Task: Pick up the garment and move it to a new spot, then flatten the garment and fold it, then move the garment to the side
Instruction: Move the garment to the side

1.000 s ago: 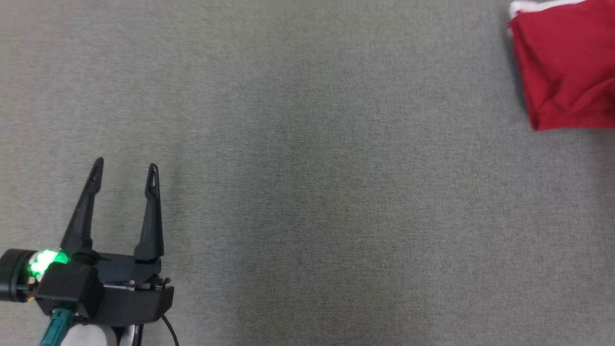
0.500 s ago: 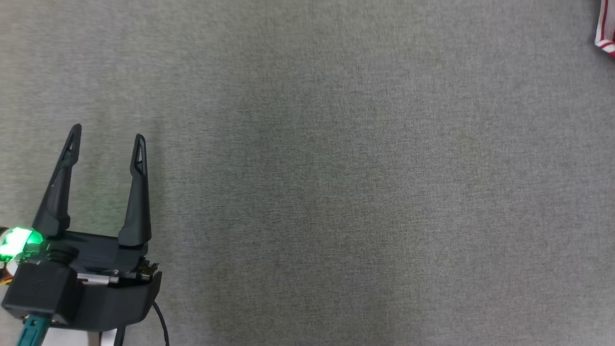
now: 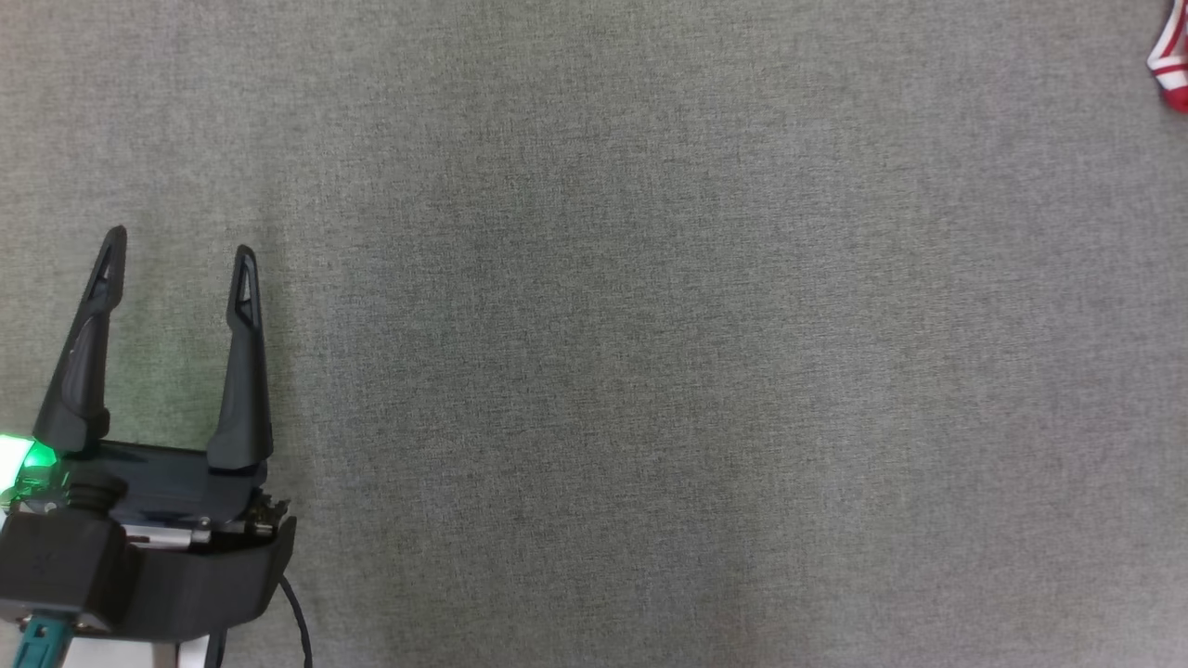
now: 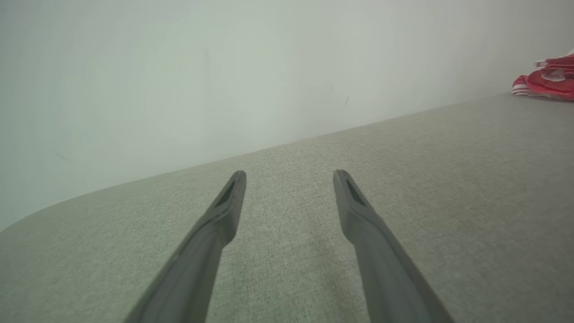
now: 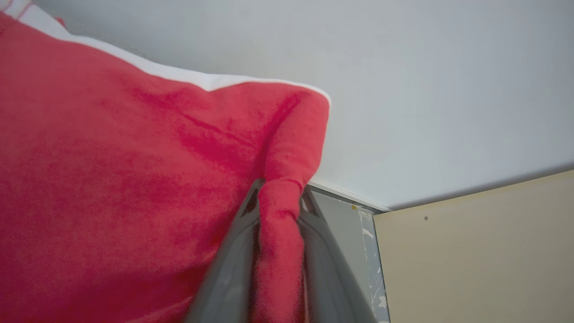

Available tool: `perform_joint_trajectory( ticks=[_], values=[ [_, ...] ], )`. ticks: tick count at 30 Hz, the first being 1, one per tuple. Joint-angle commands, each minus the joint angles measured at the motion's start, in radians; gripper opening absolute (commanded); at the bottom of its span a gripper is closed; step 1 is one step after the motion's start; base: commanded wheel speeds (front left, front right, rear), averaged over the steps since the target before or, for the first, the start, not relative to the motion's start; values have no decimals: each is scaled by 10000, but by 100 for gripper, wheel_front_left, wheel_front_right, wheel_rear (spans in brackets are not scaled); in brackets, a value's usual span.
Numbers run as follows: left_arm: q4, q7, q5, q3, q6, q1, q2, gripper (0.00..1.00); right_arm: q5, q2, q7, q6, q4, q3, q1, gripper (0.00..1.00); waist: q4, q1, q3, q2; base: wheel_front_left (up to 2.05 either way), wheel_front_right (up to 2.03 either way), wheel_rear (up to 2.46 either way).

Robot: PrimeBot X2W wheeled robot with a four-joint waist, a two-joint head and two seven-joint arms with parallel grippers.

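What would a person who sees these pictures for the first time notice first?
First the red garment with a white edge: it covers the left of the right wrist view, and the right gripper holds a fold of it in shut jaws. Then, at the lower left of the head view, the left gripper, its jaws open and empty over a wide grey surface.

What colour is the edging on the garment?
White edging on the red garment; clearest in the right wrist view.
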Motion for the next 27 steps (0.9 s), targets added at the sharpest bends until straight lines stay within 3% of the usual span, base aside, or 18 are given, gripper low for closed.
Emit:
perform_joint_trajectory(
  ticks=[1,8,15,27],
  values=[
    [25,-26,6,60,77,-23,53,100,-128,158,17,-32,79,-120,-51,100,-11,0,-76,-1,0,0,0],
    [316,-27,-173,171,234,278,-98,100,-717,378,-151,-32,-37,-540,251,100,-141,0,-836,-1,0,0,0],
    [1117,-26,-556,557,428,1108,-397,100,-592,1309,-1331,-32,-1084,-1597,1305,100,-401,0,-2517,-1,0,0,0],
    [2080,-26,-758,1083,621,2614,-839,100,-271,3413,-2883,-32,-2942,-3682,4913,100,-244,0,-5027,-1,0,0,0]
  ],
)
